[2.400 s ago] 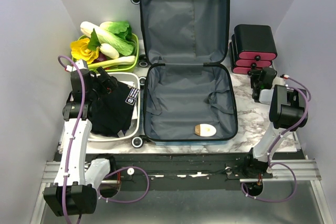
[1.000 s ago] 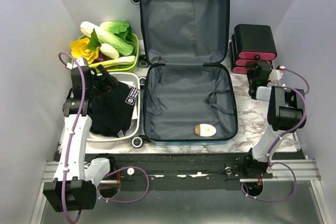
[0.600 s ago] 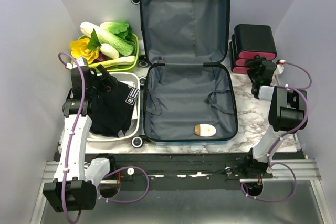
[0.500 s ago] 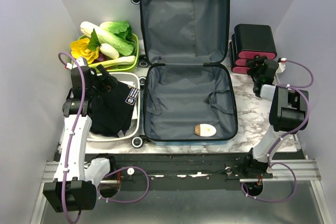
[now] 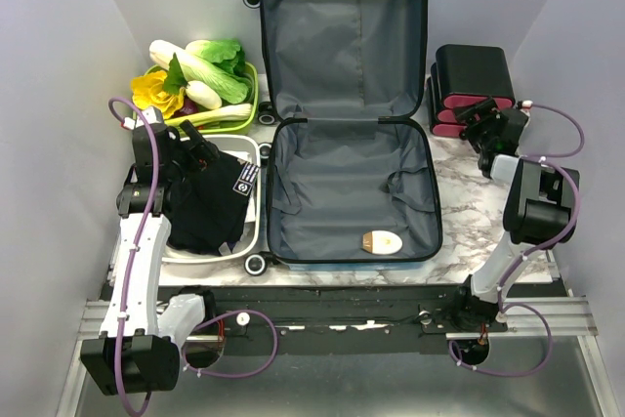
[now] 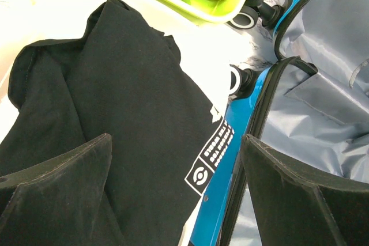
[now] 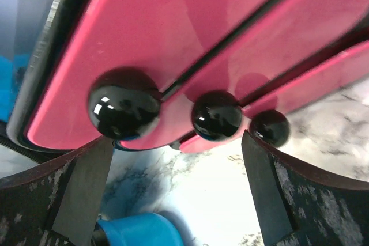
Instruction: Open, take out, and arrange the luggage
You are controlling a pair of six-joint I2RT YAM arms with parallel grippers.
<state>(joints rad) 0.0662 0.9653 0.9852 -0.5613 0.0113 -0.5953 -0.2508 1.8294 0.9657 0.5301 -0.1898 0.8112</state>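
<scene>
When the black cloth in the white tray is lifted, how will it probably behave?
Probably floppy: the black cloth lies in soft, uneven folds in the white tray, so it should sag and hang from the pinched spot. It looks thin and likely light. A loose fold might catch on the tray's rim.

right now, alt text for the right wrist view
Three pink drawers, each with a round black knob, fill the close-up, framed between the two fingers of the open right claw. White marble table shows below.
</scene>
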